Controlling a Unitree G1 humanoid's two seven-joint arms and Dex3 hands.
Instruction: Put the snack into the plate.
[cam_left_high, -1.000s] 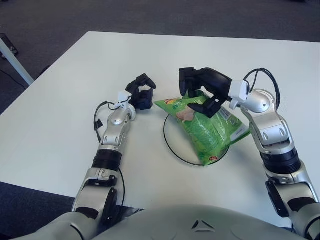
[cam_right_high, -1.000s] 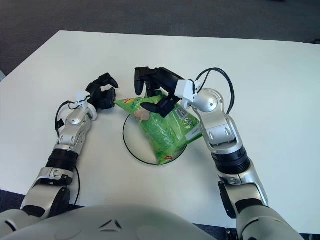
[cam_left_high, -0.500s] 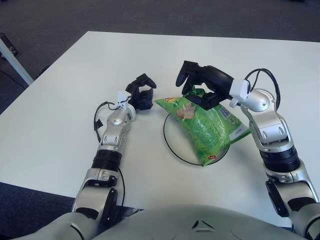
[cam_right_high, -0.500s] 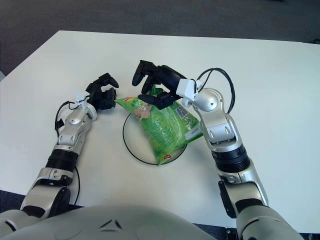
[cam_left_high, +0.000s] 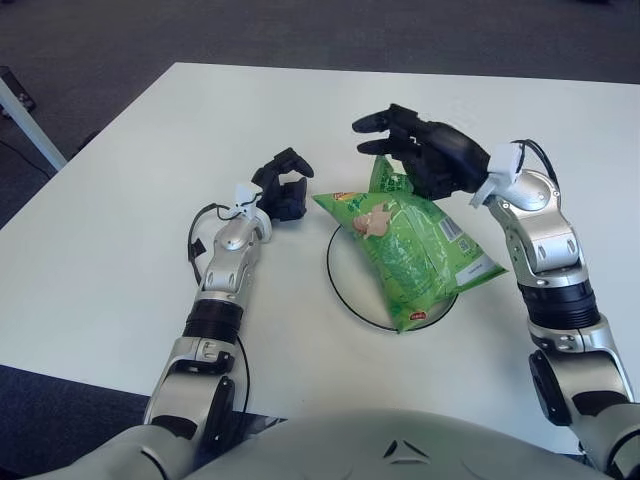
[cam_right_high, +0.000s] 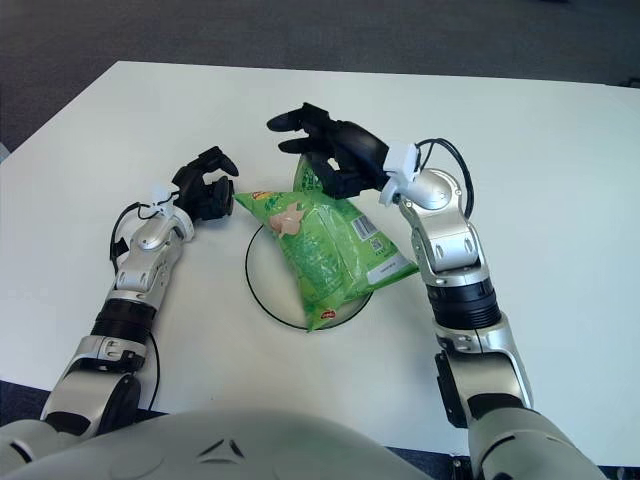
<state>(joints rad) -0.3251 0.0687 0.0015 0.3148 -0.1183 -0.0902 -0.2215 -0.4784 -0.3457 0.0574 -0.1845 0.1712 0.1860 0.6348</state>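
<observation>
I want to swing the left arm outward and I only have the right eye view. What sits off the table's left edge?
Observer: In the left eye view, a white slanted bar stands on the dark floor just beyond the left edge of the table.
Operator: Anything else out there?
Observer: A dark object lies on the floor behind that bar, cut off by the frame edge. The left robot hand rests curled on the table beside the snack bag, apart from both.
</observation>
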